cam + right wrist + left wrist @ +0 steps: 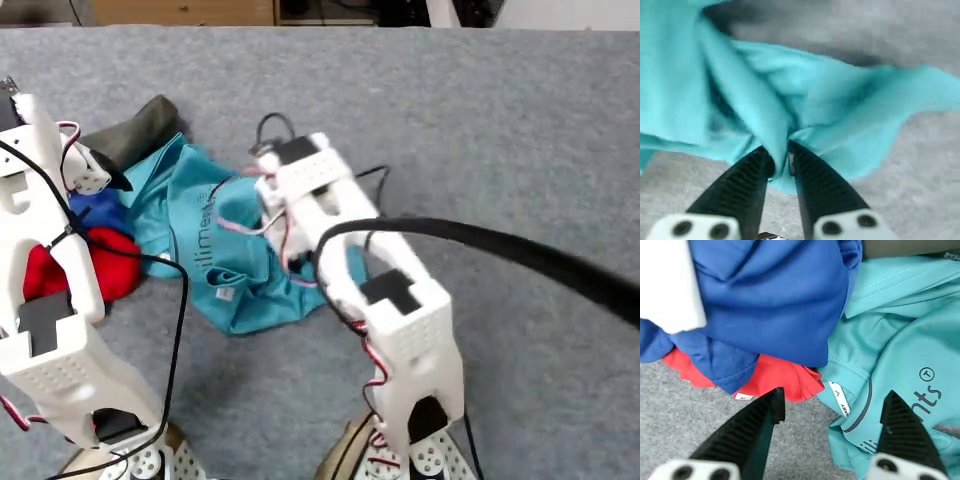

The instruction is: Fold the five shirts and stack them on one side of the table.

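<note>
We see the right gripper (780, 157) with its jaws clamped on a raised fold of the teal shirt (205, 235), which lies crumpled near the middle of the grey table (500, 130), partly under the right arm. The left gripper (832, 405) hangs with its jaws wide apart, holding nothing, above the place where the red shirt (775, 380) meets the teal collar. We find the blue shirt (770, 295) lying on the red one and a dark shirt (135, 132) just beyond them, all bunched at the table's left side and touching the teal shirt.
</note>
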Motion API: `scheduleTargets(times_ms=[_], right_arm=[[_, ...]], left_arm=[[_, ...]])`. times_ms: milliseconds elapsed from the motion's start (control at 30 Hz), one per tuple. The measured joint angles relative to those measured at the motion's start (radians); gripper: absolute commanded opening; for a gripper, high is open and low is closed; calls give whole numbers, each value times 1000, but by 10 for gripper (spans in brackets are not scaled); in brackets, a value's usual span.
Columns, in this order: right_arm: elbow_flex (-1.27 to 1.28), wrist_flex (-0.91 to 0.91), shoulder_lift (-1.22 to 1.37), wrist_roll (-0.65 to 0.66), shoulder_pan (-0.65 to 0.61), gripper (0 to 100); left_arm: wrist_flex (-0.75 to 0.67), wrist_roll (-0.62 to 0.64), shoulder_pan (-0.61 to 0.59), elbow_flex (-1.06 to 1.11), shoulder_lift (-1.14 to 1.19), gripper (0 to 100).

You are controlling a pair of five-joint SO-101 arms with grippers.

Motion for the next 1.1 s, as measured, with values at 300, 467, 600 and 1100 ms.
scheduleTargets(times_ms=[300,467,600,1100], right_arm=[[-192,63,0,57,304,5],[-204,63,0,143,465,5],[-204,64,0,241,585,5],[-170,68,14,419,654,314]], left_arm=[[0,0,0,0,0,303],[0,0,0,0,0,303],[0,0,0,0,0,303],[0,-29,95,0,-213,324]])
